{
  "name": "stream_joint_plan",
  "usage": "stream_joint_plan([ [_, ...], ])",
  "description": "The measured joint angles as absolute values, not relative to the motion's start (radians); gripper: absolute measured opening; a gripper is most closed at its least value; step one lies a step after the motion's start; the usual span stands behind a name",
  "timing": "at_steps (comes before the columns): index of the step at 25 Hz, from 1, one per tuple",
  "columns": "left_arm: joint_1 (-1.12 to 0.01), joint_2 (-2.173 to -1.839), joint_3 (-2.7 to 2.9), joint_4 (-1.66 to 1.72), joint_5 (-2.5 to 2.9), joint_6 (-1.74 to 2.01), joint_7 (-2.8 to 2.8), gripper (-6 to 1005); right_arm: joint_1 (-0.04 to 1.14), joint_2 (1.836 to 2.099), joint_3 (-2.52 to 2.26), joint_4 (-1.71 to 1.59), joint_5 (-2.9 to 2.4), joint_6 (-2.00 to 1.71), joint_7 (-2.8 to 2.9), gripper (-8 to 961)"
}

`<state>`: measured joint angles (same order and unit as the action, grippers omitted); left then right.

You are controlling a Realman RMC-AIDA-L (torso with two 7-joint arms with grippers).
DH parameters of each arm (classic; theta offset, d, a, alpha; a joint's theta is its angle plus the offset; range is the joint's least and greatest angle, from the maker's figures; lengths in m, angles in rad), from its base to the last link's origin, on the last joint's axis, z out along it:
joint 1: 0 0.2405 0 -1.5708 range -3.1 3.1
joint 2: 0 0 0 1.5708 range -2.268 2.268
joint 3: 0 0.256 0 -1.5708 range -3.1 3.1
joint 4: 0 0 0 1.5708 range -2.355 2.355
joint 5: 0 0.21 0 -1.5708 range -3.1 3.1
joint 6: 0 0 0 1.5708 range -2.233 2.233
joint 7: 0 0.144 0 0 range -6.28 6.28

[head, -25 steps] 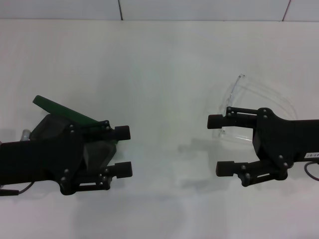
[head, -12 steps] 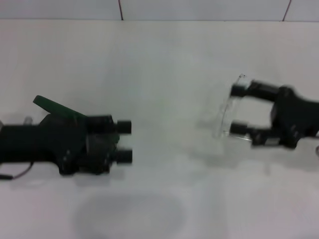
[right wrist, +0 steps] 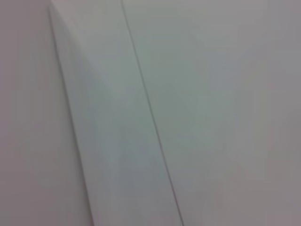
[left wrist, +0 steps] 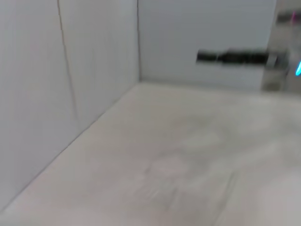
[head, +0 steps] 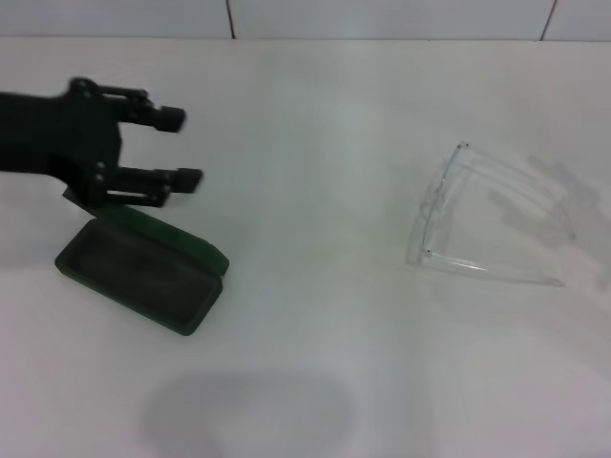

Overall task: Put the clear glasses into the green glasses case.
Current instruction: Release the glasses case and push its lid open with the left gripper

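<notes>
white matte worktop (head: 315,315) fills the head view. behind the worktop's far edge stands a pale panelled wall (head: 382,17) with thin dark vertical seams. left wrist view: two walls meet at a corner (left wrist: 138,42) above the worktop. soft shadow patches on the worktop; diffuse, even light.

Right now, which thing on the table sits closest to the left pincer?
The green case, lying open just below the left pincer; the clear glasses lie far across the table.

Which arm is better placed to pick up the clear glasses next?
Neither is close. The left gripper, open, hovers by the green glasses case, far from the clear glasses; the right, though unseen, owns that side.
</notes>
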<state>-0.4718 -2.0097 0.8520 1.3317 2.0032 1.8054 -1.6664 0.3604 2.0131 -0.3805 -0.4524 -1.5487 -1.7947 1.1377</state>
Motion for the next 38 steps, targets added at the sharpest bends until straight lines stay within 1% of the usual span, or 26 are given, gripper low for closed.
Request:
stream_joint_plan([
  [3, -0.483, -2.02, 0.86, 1.465, 2.144, 1.8, -1.59, 700, 0.355, 2.016, -0.379, -0.421, -1.548, -1.794, 1.14, 869],
  [6, -0.469, -2.058, 0.893, 1.582, 2.3, 1.785, -1.505, 698, 0.351, 2.016, -0.378, -0.384, -1.545, -1.794, 1.137, 869],
  [9, -0.439, -2.087, 0.98, 1.677, 2.438, 1.762, -1.495, 695, 0.347, 2.016, -0.376, -0.369, -1.542, -1.788, 1.133, 869],
  [15, -0.37, -2.09, 1.303, 1.726, 2.668, 1.616, -1.581, 690, 0.357, 2.014, -0.379, -0.368, -1.542, -1.769, 1.133, 870],
  [22, -0.383, -2.091, 1.405, 1.714, 2.735, 1.577, -1.643, 684, 0.372, 2.013, -0.387, -0.368, -1.544, -1.749, 1.132, 870],
  [38, -0.434, -2.092, 1.449, 1.637, 2.746, 1.542, -1.647, 671, 0.366, 2.012, -0.386, -0.366, -1.543, -1.747, 1.112, 869],
])
